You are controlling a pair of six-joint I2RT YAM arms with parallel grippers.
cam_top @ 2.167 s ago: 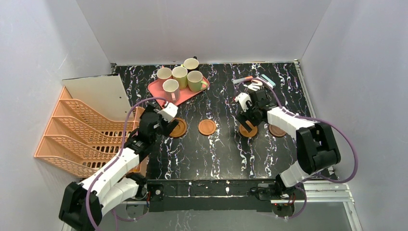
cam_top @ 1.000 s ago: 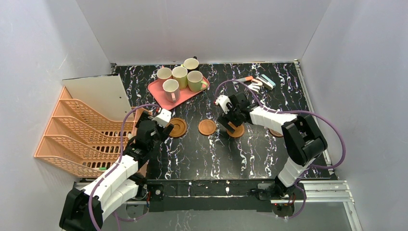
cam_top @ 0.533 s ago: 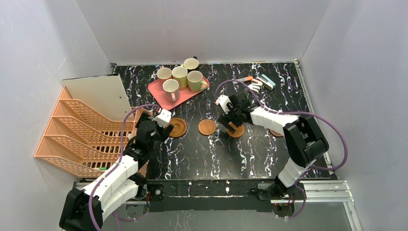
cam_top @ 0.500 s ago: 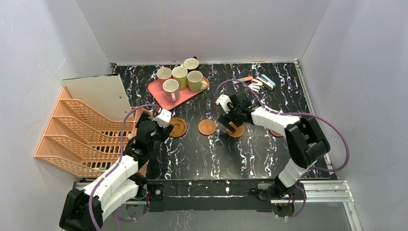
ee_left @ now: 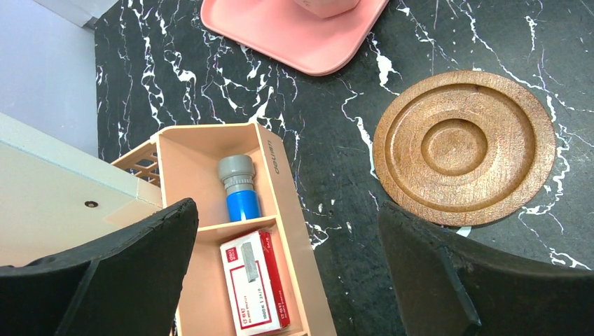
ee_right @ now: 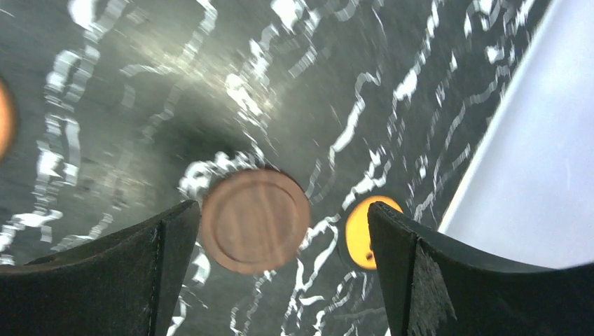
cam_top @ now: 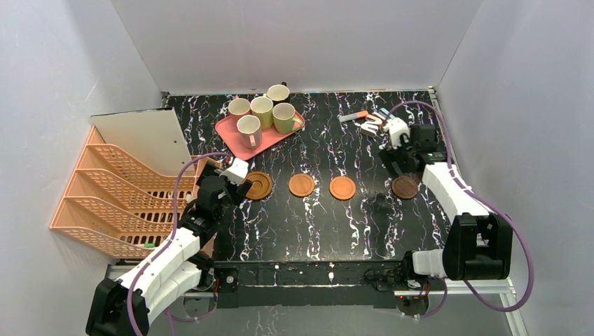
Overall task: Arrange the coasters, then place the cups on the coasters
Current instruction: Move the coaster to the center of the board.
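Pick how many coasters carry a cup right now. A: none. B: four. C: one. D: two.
A: the four coasters seen from overhead lie bare in a row, while the cups stand grouped at the pink tray farther back.

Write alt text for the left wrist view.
A ringed brown coaster lies flat on the black marbled table beyond the open left hand. A pink tray's corner shows at top; a peach bin at left holds a red box.

Top cam high over table [cam_top: 315,224]; wrist cams close, downward, on coasters [ee_left: 464,147]
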